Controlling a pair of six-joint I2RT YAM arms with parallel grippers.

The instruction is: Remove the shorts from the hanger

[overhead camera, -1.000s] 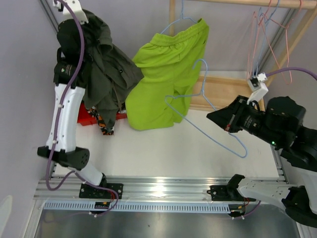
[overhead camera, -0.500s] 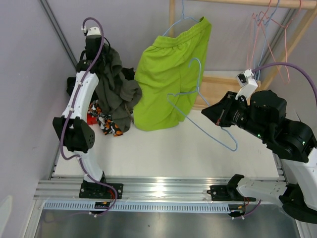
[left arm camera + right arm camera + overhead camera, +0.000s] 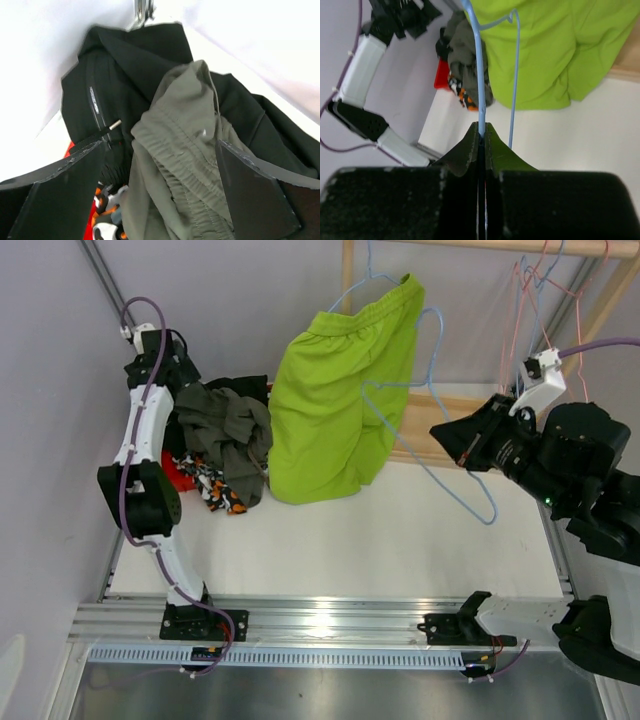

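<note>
Lime green shorts [image 3: 335,405] hang from a blue hanger on the wooden rack [image 3: 347,270]. My right gripper [image 3: 440,432] is shut on a second, bare blue hanger [image 3: 479,65], held in the air right of the green shorts [image 3: 555,55]. At the far left, dark grey-olive shorts [image 3: 225,425] lie on top of a pile with black shorts [image 3: 240,388] and an orange-black-white patterned pair [image 3: 210,488]. My left gripper [image 3: 160,144] stands open just above the olive shorts [image 3: 190,165], its fingers [image 3: 70,185] apart on either side and gripping nothing.
A red object [image 3: 172,468] shows under the pile's left edge. Several pink and red wire hangers [image 3: 540,290] dangle from the rack at the top right. The grey wall runs close behind the left arm. The wooden rack's lower bar [image 3: 450,405] crosses behind the held hanger.
My left gripper has opened and let go of the olive shorts, which dropped onto the pile. The right gripper has lifted the bare blue hanger up and to the right.
</note>
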